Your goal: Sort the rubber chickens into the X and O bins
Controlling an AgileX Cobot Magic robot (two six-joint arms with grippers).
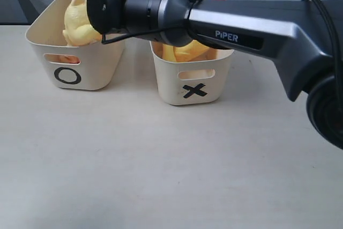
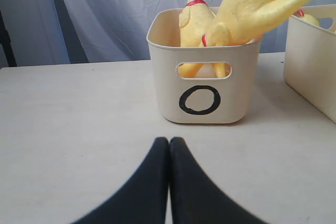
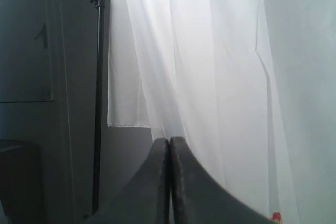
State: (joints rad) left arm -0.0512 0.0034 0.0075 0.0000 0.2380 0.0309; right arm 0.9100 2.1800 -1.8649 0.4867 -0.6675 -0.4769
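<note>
Risk: could have knocked leaning rubber chicken (image 2: 252,9) from O bin (image 2: 241,87) with right arm (image 1: 241,30); left gripper (image 2: 169,179), right gripper (image 3: 169,179) closed on nothing.

Cream O bin (image 2: 210,119) upright on the counter (image 1: 161,159), two yellow rubber chickens poking out, upright chicken (image 2: 191,19), tilted chicken (image 2: 257,3) leaning across the rim, cream X bin (image 1: 206,76) just beside, yellow chicken bodies (image 1: 185,52) inside, partly hidden.
</note>
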